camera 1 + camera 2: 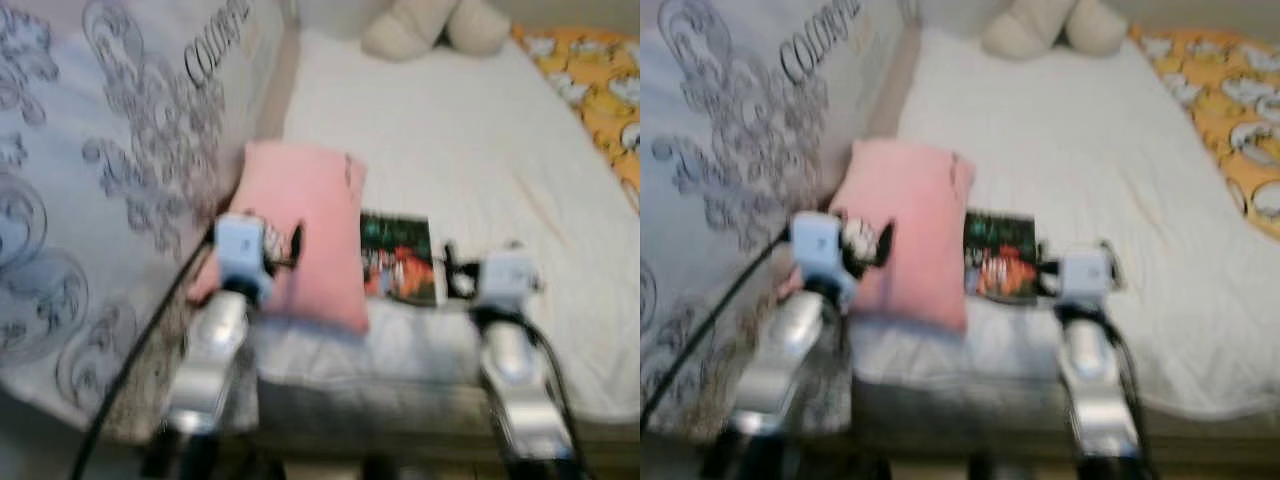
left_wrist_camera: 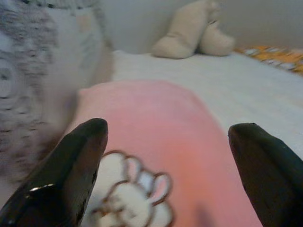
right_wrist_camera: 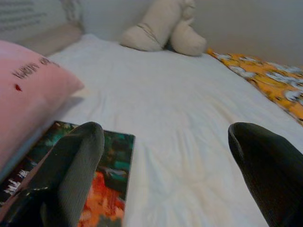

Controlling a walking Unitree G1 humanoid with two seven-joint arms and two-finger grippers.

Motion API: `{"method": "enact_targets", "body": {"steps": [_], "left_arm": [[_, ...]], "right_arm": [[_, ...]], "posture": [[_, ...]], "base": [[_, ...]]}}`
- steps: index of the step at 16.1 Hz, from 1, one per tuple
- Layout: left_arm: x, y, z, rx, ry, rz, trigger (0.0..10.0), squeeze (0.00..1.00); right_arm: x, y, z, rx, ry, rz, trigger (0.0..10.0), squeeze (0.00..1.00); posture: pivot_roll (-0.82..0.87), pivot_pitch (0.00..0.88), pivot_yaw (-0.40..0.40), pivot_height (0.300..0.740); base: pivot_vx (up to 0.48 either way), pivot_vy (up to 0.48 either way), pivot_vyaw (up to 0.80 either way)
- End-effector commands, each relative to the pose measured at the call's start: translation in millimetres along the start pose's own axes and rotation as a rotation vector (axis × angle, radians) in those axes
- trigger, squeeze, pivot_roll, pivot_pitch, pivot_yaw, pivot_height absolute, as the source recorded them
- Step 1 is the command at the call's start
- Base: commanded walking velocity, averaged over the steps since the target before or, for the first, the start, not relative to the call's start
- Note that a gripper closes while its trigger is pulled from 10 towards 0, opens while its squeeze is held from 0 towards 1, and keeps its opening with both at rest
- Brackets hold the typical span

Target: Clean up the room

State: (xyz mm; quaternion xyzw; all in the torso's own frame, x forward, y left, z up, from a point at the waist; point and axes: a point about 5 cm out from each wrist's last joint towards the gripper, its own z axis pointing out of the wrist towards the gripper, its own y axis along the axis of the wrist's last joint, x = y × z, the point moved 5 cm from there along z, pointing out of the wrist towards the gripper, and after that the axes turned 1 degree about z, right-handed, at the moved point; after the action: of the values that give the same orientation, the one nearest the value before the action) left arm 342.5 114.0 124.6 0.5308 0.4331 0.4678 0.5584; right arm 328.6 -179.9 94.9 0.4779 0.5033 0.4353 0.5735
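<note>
A pink pillow [image 1: 310,225] lies near the front edge of the white bed [image 1: 470,140], with a colourful book [image 1: 398,258] flat beside it on its right. My left gripper [image 1: 292,245] is open just over the pillow's near end; its wrist view shows the pink pillow [image 2: 151,137] with a white rabbit print between the spread fingers [image 2: 71,170]. My right gripper [image 1: 450,268] is open at the book's right edge. In the right wrist view the book [image 3: 102,184] lies partly under one finger [image 3: 71,165].
A large grey patterned duvet [image 1: 100,180] is heaped at the left against the bed. A beige plush toy [image 1: 435,25] sits at the far end, and an orange patterned blanket [image 1: 600,90] lies along the right side. The bed's front edge [image 1: 400,400] is just under my arms.
</note>
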Motion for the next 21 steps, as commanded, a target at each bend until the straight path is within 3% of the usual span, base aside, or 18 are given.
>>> {"method": "enact_targets", "body": {"steps": [1, 3, 4, 5, 8, 12, 13, 15, 17, 21], "left_arm": [[-2.9, 1.6, 0.4, -0.013, -0.006, -0.020, 10.0, 1.00], [-3.9, 1.2, -0.9, -0.019, -0.017, -0.025, 10.0, 1.00], [-6.3, 2.7, -0.4, -0.027, -0.030, 0.014, 10.0, 0.88], [-5.5, 2.5, 2.2, -0.023, -0.021, 0.040, 10.0, 0.00], [0.8, 3.4, 7.5, -0.022, 0.000, 0.009, 10.0, 0.00], [-9.4, -1.0, 7.1, -0.012, -0.035, 0.009, 10.0, 0.00], [-13.8, -5.3, 8.2, 0.009, -0.049, 0.037, 10.0, 0.00], [-15.4, -5.9, 7.9, 0.008, -0.067, 0.054, 10.0, 0.00], [-17.1, -5.6, 8.5, 0.001, -0.077, 0.049, 10.0, 0.00], [-21.3, -4.0, 8.0, -0.015, -0.109, 0.069, 10.0, 0.00]], "right_arm": [[-8.6, -4.0, 2.2, 0.020, -0.010, -0.026, 10.0, 0.00], [-8.7, -8.1, 1.5, 0.035, -0.009, -0.025, 10.0, 0.00], [-7.0, -9.5, -0.2, 0.038, -0.002, -0.028, 10.0, 0.00], [-4.7, -12.7, -2.7, 0.047, 0.009, -0.039, 10.0, 0.00], [-6.2, -22.7, -6.5, 0.083, 0.002, -0.023, 10.0, 0.00], [-10.3, -26.7, -7.9, 0.092, -0.008, -0.004, 10.0, 0.00], [-12.6, -20.3, -9.3, 0.040, -0.009, -0.016, 10.0, 0.00], [-11.1, -23.3, -9.2, 0.056, 0.007, -0.060, 10.0, 0.00], [-18.2, -24.9, -6.1, 0.068, -0.025, 0.009, 10.0, 0.00], [-18.0, -25.0, -6.7, 0.061, -0.013, 0.005, 10.0, 0.00]], "posture": [[-0.13, 0.000, 0.071, 0.703], [-0.13, 0.000, 0.072, 0.703], [-0.13, 0.000, 0.071, 0.703], [-0.14, 0.000, 0.071, 0.703], [-0.14, 0.000, 0.070, 0.703], [-0.15, 0.000, 0.069, 0.703], [-0.15, 0.000, 0.070, 0.703], [-0.16, 0.000, 0.073, 0.703], [-0.16, 0.000, 0.079, 0.711], [-0.17, 0.000, 0.083, 0.740]], "base": [[0.000, -0.431, -0.78], [0.000, -0.431, -0.77], [0.000, 0.000, -0.74], [0.000, 0.000, -0.74], [0.000, 0.000, -0.74], [0.000, 0.322, -0.75], [0.000, 0.000, 0.00], [0.000, 0.000, 0.00], [0.000, 0.000, -0.48], [0.000, 0.000, 0.00]]}}
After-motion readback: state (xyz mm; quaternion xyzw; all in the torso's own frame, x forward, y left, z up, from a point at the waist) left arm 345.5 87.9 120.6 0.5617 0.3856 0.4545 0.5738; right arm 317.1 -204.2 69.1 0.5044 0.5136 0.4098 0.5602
